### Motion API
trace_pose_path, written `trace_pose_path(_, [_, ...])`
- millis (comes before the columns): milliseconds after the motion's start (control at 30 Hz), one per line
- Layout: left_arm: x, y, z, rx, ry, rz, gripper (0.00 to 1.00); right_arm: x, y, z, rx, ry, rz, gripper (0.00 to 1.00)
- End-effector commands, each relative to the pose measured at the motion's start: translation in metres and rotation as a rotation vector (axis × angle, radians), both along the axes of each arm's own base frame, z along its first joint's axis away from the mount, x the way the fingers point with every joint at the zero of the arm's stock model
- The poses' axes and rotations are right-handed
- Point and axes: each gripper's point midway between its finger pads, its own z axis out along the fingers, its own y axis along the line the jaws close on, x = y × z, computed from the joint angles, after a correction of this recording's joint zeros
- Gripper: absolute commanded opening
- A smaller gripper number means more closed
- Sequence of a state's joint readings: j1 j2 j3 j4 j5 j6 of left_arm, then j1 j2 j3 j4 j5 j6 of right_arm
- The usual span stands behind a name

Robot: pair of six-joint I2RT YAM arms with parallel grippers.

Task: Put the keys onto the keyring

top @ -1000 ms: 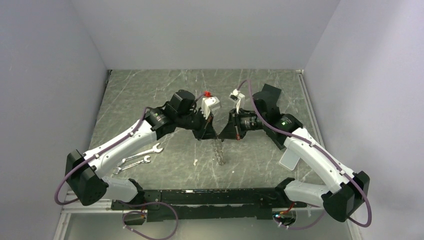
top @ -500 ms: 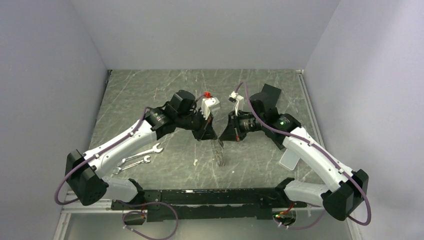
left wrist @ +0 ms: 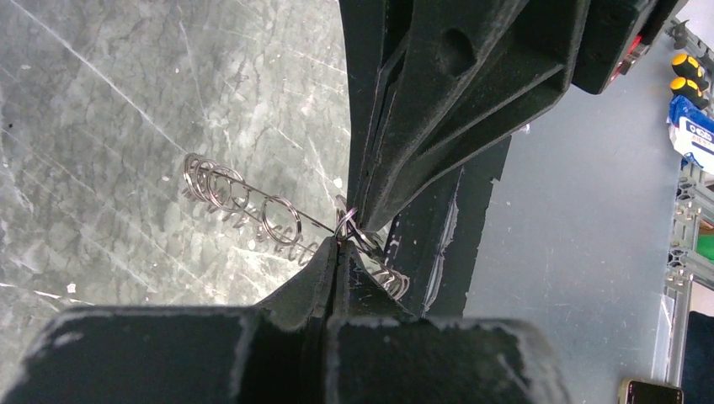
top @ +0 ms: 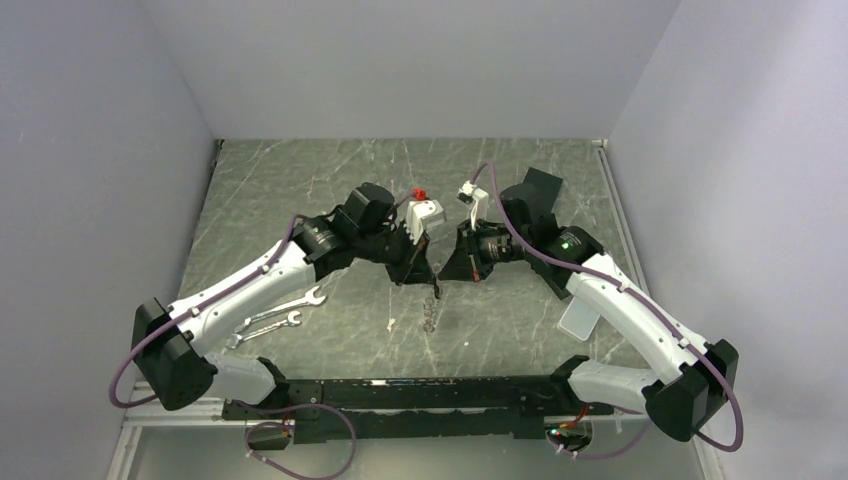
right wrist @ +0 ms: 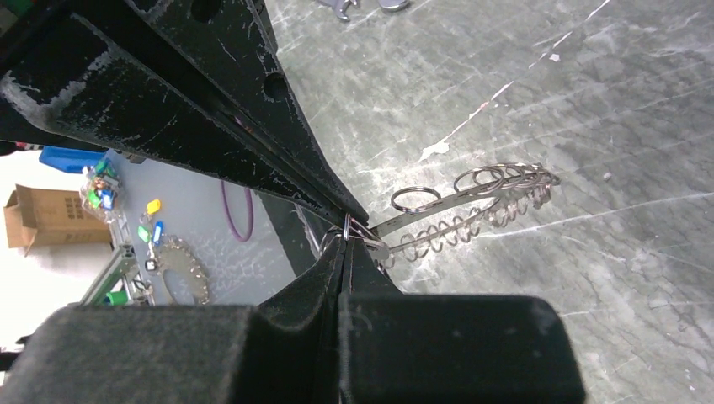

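My left gripper and right gripper meet tip to tip above the table's middle. Both are shut on one small silver split ring, which also shows in the right wrist view. A thin metal strip carrying several more split rings hangs from that ring towards the table. Two wrenches lie on the table at the left, apart from both grippers. A flat grey toothed ring lies off the table in the background of the right wrist view.
A white flat piece lies at the table's right by the right arm. A black rail runs along the near edge. Grey walls close in three sides. Coloured tags and a cardboard box sit beyond the table.
Both grippers have stayed tip to tip. The left wrist has shifted slightly right and towards the near edge, and the hanging strip of rings has swung a little left and looks shorter.
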State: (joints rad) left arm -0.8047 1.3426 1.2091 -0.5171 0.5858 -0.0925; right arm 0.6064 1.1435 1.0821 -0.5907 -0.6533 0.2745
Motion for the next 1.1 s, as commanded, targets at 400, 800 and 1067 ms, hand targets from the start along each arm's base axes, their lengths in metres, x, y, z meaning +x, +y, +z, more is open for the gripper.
trace_pose_path(400, [-0.002, -0.011, 0.032, -0.082, -0.081, -0.056, 0.0, 0.012, 0.004, 0.007, 0.001, -0.024, -0.022, 0.0])
trace_pose_path(800, [-0.007, -0.01, 0.032, -0.074, -0.107, -0.069, 0.0, 0.021, 0.004, -0.003, -0.03, 0.02, -0.074, 0.0])
trace_pose_path(1067, [-0.007, -0.01, 0.034, -0.084, -0.122, -0.068, 0.0, 0.023, 0.0, -0.006, -0.04, 0.051, -0.108, 0.0])
